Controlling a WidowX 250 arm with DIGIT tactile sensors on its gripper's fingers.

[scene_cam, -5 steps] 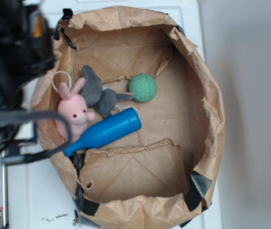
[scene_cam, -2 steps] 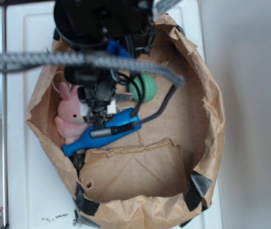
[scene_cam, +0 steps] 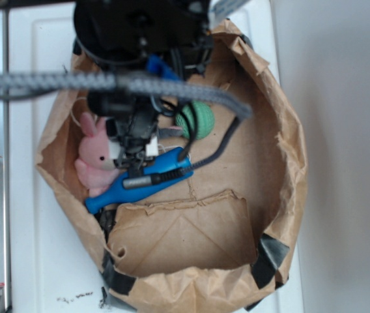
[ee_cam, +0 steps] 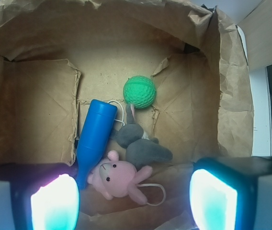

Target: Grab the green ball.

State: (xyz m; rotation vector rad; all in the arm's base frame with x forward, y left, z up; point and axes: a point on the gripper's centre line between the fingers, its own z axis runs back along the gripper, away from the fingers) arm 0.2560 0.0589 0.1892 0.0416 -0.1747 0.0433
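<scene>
We see the ball [ee_cam: 139, 92] lying free on the bag's [ee_cam: 232, 105] floor, with our hand [ee_cam: 133, 201] spread wide above it and holding nothing.

In the wrist view the ball sits just past the grey plush [ee_cam: 138, 146], with the blue pin [ee_cam: 94, 139] to its left and the pink bunny [ee_cam: 117, 179] nearer us. Our two fingers [ee_cam: 54, 203] frame the lower corners, well apart from the ball. From outside, our arm [scene_cam: 139, 39] hangs over the bag and covers part of the ball [scene_cam: 201, 120]; the bag stands on a white bench [scene_cam: 35, 261].
</scene>
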